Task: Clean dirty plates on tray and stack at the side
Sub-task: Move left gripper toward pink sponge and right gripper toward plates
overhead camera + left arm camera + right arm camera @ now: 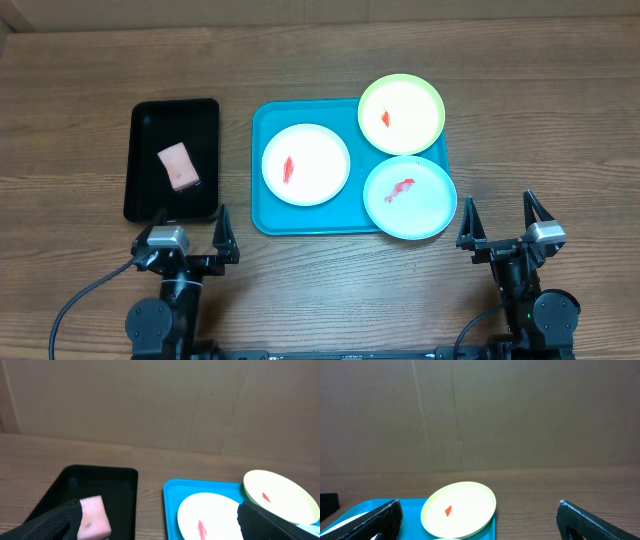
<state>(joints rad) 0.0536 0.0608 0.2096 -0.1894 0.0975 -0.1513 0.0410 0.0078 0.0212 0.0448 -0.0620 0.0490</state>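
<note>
Three round plates rest on the turquoise tray, each with a red smear: a white plate at the left, a yellow-green plate at the back right, overhanging the rim, and a light blue plate at the front right. My left gripper stands open near the table's front edge, just in front of the black tray. My right gripper is open too, to the right of the light blue plate. Neither holds anything. The white plate and yellow-green plate show in the wrist views.
A smaller black tray sits left of the turquoise tray with a pink sponge lying in it. Bare wooden table surrounds both trays. A brown cardboard wall stands behind the table.
</note>
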